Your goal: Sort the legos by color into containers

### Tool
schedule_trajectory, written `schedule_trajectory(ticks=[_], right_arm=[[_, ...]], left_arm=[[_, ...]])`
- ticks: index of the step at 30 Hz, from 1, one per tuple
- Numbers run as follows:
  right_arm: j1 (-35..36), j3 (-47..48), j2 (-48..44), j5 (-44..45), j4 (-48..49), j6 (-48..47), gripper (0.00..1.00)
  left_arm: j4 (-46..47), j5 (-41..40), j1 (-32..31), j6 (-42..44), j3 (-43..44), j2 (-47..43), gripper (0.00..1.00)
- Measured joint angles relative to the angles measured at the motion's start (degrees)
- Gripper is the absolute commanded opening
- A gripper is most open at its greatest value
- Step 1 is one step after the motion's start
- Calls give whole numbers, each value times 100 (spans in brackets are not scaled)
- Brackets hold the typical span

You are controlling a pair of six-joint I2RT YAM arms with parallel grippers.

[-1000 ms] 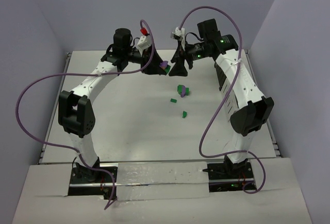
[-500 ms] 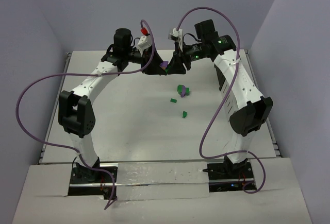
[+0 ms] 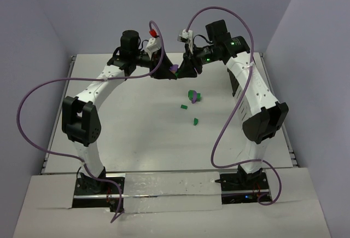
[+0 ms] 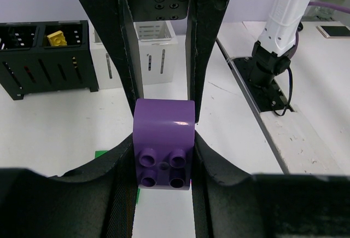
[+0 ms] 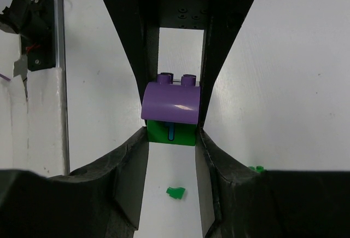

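Note:
A purple lego [image 4: 164, 134] with four studs is pinched between my left gripper's [image 4: 164, 146] fingers, held above the table. A green lego [image 5: 171, 133] is stuck to the purple lego [image 5: 170, 104]. My right gripper [image 5: 171, 139] faces the left one, and its fingertips press on both sides of the green piece. In the top view the left gripper [image 3: 167, 71] and right gripper [image 3: 183, 69] meet at the purple lego [image 3: 174, 69] near the back of the table. The containers show as a black slatted section [image 4: 44, 63] holding a yellow lego [image 4: 56, 38], with a white rack [image 4: 156, 46] beside it.
Three loose green legos lie on the white table right of centre: a cluster [image 3: 192, 96], a small one [image 3: 184, 106] and another [image 3: 195, 121]. One green piece [image 5: 175, 193] lies right under the right gripper. Purple cables arc over both arms.
My right gripper has closed from wide open onto the green piece. The left gripper has kept its hold and place.

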Motion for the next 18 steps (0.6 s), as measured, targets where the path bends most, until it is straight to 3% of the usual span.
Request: schedule_trajectory(ticks=[3,5,9,18], right_arm=[[5,-7,0,22,1,-2,0],[5,-27,0,25,4,-3,0],[-15,-129,-22,25,42,-29,0],[-166,-643,-213,120,72,-207,0]], left_arm=[[-2,-5,2,10,-8,0,31],[-12,-7,3,12,-15,0,29],[-89,-14,27,50,-36,0,37],[-160,-63,40,161,-141,0,36]])
